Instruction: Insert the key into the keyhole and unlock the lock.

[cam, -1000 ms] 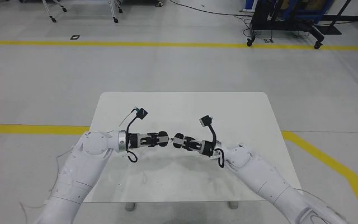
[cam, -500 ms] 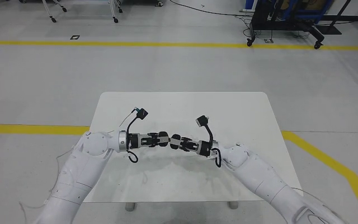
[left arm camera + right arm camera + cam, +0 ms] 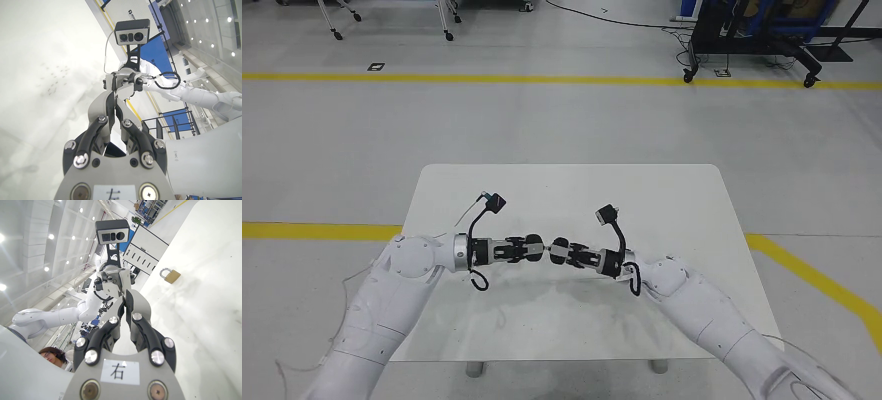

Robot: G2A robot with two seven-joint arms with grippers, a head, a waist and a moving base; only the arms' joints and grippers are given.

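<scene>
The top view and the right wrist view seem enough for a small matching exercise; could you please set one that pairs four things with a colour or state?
Things:
1. padlock
2. table
3. right gripper
4. floor line

Colour or state:
a. white
b. shut, meeting the left gripper tip to tip above the table
c. yellow
d. brass-coloured body, lying on the table apart from both grippers

Pairs: 1-d, 2-a, 3-b, 4-c.
</scene>
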